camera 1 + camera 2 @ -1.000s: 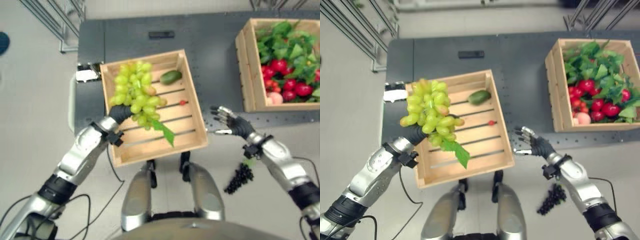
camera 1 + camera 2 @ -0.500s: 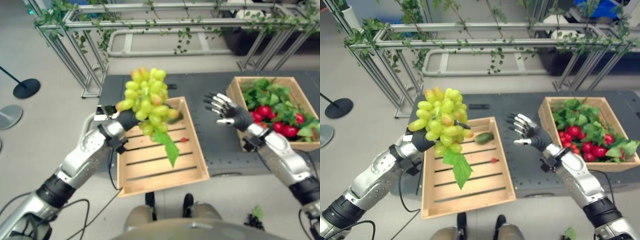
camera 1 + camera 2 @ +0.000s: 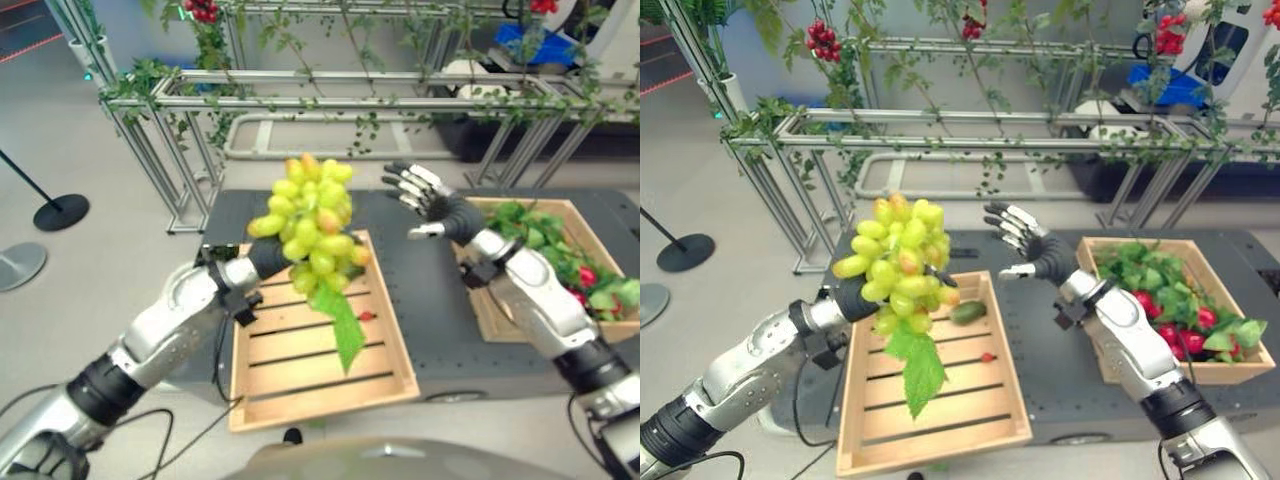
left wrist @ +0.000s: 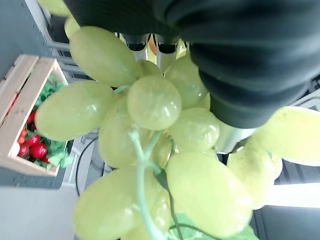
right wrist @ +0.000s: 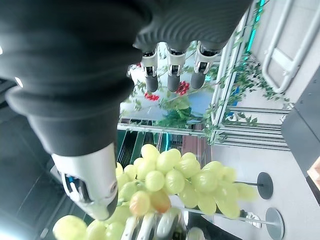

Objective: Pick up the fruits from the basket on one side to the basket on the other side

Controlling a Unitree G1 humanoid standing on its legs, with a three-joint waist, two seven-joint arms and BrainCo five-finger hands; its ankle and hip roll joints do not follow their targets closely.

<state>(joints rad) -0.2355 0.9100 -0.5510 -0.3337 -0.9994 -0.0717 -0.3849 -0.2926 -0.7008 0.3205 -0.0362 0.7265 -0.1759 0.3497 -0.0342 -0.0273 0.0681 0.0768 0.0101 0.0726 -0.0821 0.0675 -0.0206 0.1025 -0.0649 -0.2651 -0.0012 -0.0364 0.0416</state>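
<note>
Left hand [image 3: 855,296] of mine clamps the grapes [image 3: 898,262], held up above the near crate [image 3: 930,400]. At their 3 o'clock my right hand [image 3: 1032,250] hangs spread, beside the far crate [image 3: 1185,372].

Glossy smooth green grapes [image 3: 308,222]; slatted bare-wood crate [image 3: 318,375]; matt dark table [image 3: 440,322]; metal frame [image 3: 940,128].
</note>
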